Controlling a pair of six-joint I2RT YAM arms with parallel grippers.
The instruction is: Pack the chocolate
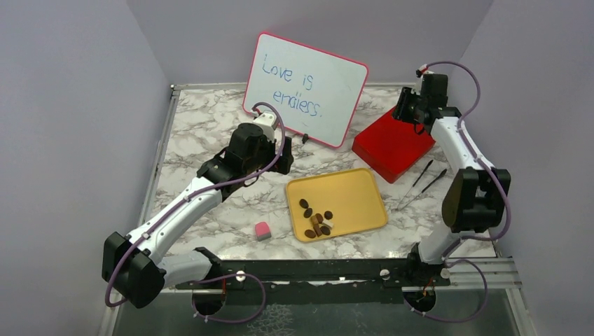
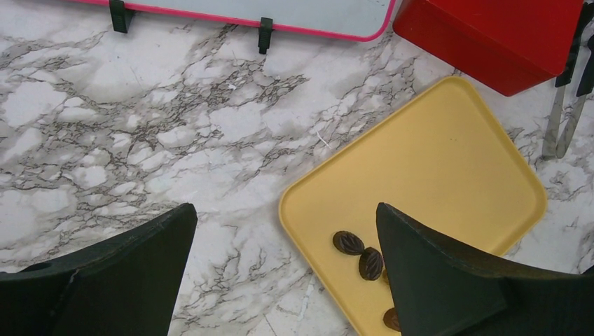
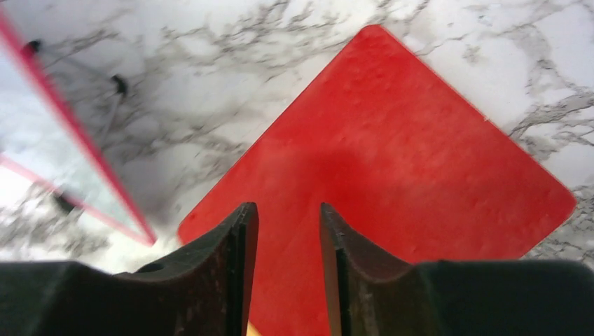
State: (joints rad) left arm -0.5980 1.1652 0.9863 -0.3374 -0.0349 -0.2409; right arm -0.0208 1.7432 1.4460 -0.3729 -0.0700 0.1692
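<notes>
Marble table [image 1: 203, 140] inspected from three views. The chocolate [image 1: 317, 218] lies in a loose cluster of small dark brown pieces, with one or two paler ones among them, in the near left part of a yellow tray [image 1: 354, 183]. The tray sits flat at mid-table, and the rest of its floor is bare. The left wrist view confirms oval dark pieces [image 2: 348, 242] resting on the tray floor [image 2: 448, 154] close to its near left rim. The left gripper [image 2: 284, 210] hangs above the table just left of the tray, its fingers [image 2: 133, 266] spread wide and grasping nothing. One of them overlaps part of the cluster in that view. The right gripper [image 3: 286, 206] is at the far right, over the top face of a red box [image 3: 420, 168]. Its fingers [image 3: 224, 252] are parted by a narrow gap with nothing between them, and contact with the box cannot be determined. The red box [image 1: 392, 143] stands to the far right of the tray, apart from it. A pair of tongs [image 1: 420, 183] lies on the table right of the tray and near the box. A whiteboard [image 1: 306, 87] with a pink frame and handwriting stands tilted at the far side, left of the box. A small pink-and-white cube [image 1: 262, 230] rests on the table left of the tray, apart from it.
</notes>
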